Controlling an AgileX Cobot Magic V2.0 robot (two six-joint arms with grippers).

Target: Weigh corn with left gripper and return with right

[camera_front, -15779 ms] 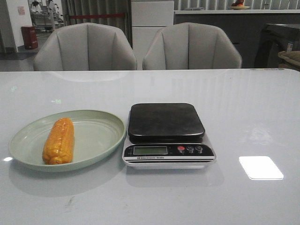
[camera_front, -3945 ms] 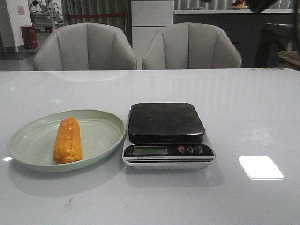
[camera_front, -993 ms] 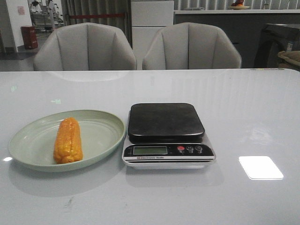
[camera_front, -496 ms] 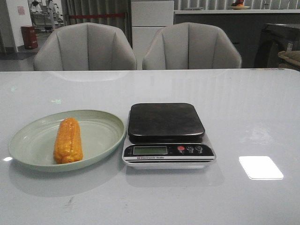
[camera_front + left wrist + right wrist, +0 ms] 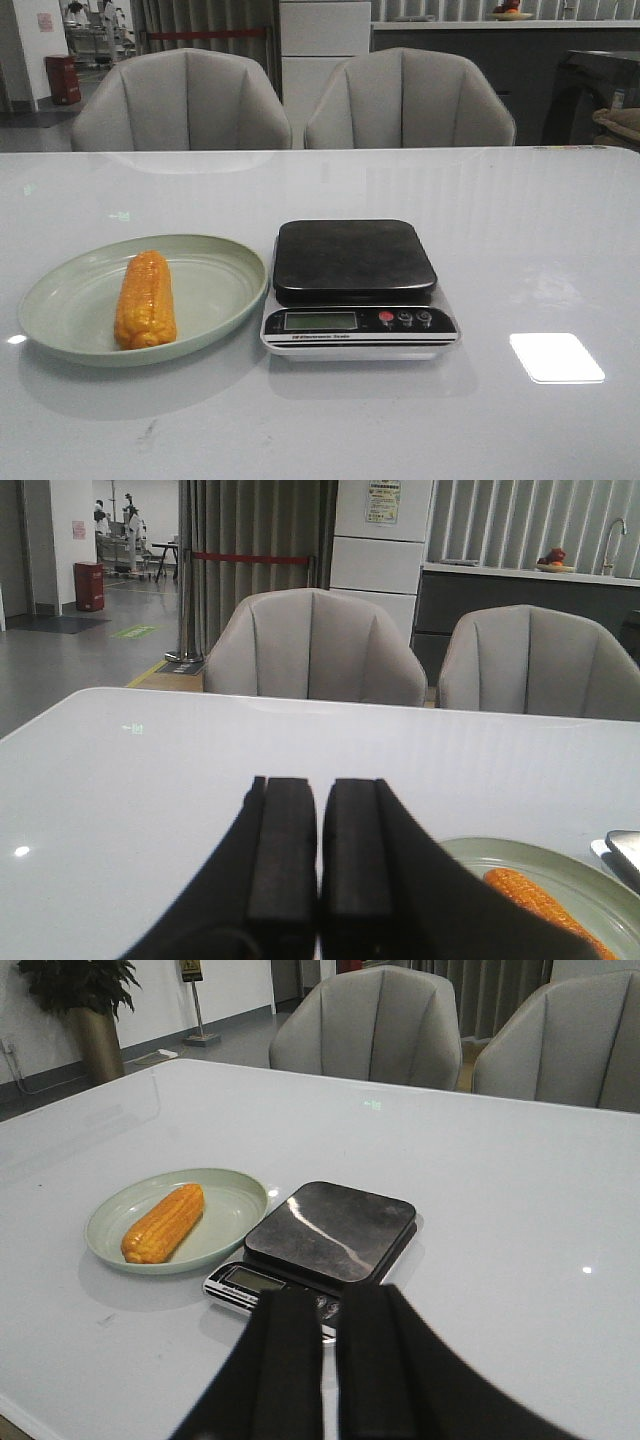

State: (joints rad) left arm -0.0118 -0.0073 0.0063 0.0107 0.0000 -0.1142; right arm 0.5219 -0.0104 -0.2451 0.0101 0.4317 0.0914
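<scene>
The orange-yellow corn (image 5: 145, 300) lies on a pale green plate (image 5: 60, 290), to the left of the scale (image 5: 355, 260). The scale's dark platform is bare. Neither gripper shows in the front view. In the left wrist view my left gripper (image 5: 320, 785) is shut and empty, pulled back above the table, with the corn (image 5: 545, 910) and plate (image 5: 560, 865) off to one side. In the right wrist view my right gripper (image 5: 330, 1295) is shut and empty, held high and back from the scale (image 5: 330, 1230), the corn (image 5: 165, 1222) and the plate (image 5: 235, 1210).
Two grey chairs (image 5: 185, 100) (image 5: 410, 95) stand behind the far edge of the white table (image 5: 540, 250). A bright patch of reflected light (image 5: 556, 357) lies on the tabletop right of the scale.
Nothing has moved in the last second. Since 15.8 s ago the corn has shifted a little right on the plate and lies straighter. A dark arm part at the top right 3.9 s ago is gone.
</scene>
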